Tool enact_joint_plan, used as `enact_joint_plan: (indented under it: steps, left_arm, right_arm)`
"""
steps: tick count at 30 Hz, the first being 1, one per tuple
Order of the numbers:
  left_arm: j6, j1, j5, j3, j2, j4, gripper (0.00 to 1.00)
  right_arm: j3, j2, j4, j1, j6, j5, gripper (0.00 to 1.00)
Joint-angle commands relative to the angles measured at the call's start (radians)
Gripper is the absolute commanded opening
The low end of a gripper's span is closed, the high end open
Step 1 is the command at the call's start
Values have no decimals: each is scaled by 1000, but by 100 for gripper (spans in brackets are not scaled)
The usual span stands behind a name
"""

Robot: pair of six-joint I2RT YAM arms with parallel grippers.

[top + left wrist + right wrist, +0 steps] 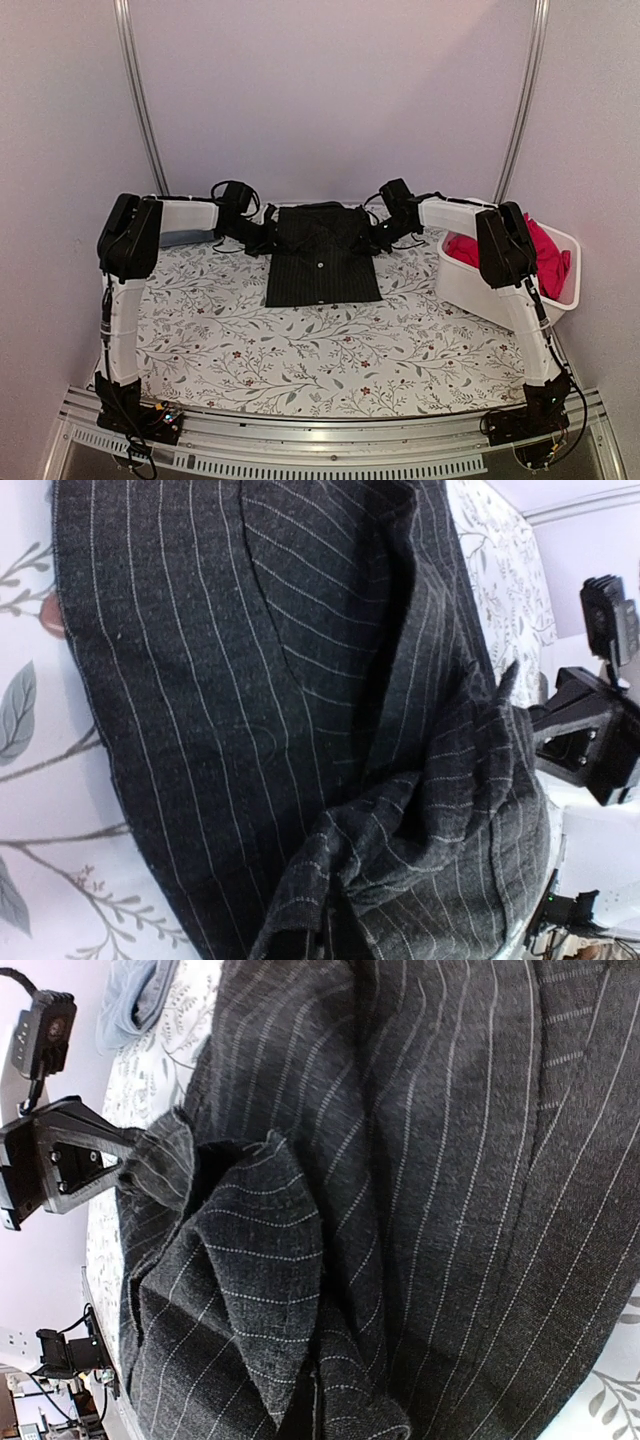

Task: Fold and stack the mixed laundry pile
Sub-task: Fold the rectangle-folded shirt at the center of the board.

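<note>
Black pinstriped shirt (322,265) flat; left end effector (265,240), right end effector (378,236) clamp sleeves folded in over chest.

The black pinstriped shirt (322,262) lies front up on the floral surface (300,350). Its collar is at the far end and a row of pale buttons runs down its middle. The body forms a flat, narrow rectangle, while both upper corners are bunched into crumpled folds and raised. Well to the right of the shirt, a bright red-pink cloth (552,255) is heaped in a white bin (465,285). To the shirt's left lies a rumpled light blue piece (135,1005), perhaps denim.
</note>
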Motion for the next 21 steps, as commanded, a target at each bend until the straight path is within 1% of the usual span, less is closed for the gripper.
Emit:
enact_joint_plan:
  steps: [1, 3, 4, 5, 7, 10, 11, 12, 15, 18, 19, 21]
  left_arm:
    - [28, 12, 26, 91, 58, -23, 0]
    - [35, 11, 29, 106, 78, -26, 0]
    - [38, 11, 42, 112, 85, -32, 1]
    - [41, 10, 52, 117, 91, -40, 3]
    - [59, 13, 52, 120, 86, -61, 14]
    - [78, 25, 42, 112, 22, -70, 36]
    - [80, 35, 35, 109, -4, -73, 42]
    - [80, 45, 36, 100, -31, -73, 47]
    - [83, 73, 31, 47, -124, -60, 58]
    - [116, 82, 15, -41, -217, -49, 68]
    - [123, 83, 23, -87, -245, -45, 71]
    - [128, 79, 82, -161, -291, -17, 77]
  right_arm:
    - [41, 42, -25, -6, 11, 5, 0]
    - [38, 45, -35, -7, 11, 19, 0]
    - [38, 47, -47, -9, 8, 25, 3]
    - [38, 45, -57, -9, 6, 30, 9]
    - [38, 34, -70, -11, 5, 37, 32]
    - [31, -26, -80, -26, 10, 57, 45]
    - [24, -48, -81, -32, 13, 65, 52]
    - [12, -87, -81, -41, 17, 70, 56]
    - [-31, -180, -83, -56, 13, 65, 63]
    - [-119, -255, -76, -58, -9, 58, 69]
    - [-160, -290, -66, -57, -16, 43, 70]
    - [-246, -336, -25, -55, -17, -25, 71]
